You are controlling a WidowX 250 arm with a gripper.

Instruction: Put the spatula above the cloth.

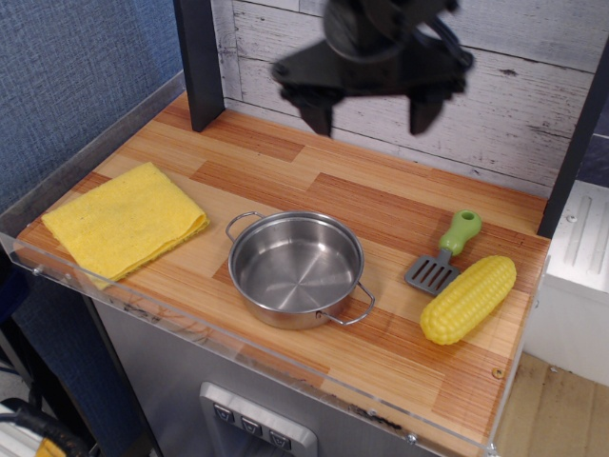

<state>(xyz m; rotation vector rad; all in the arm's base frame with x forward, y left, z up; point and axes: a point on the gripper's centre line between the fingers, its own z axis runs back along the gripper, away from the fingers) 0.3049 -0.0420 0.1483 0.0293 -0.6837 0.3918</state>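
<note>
The spatula (445,251) has a light green handle and a dark grey slotted blade. It lies on the wooden counter at the right, next to the corn cob. The yellow folded cloth (125,220) lies at the left front corner. My gripper (371,113) hangs high over the back middle of the counter, its two dark fingers spread wide apart and empty. It is well above and to the upper left of the spatula, far to the right of the cloth.
A steel pot (296,268) with two handles stands in the middle front. A yellow corn cob (468,298) lies right of the spatula. A dark post (200,62) stands at the back left. A plank wall (504,90) runs behind the counter.
</note>
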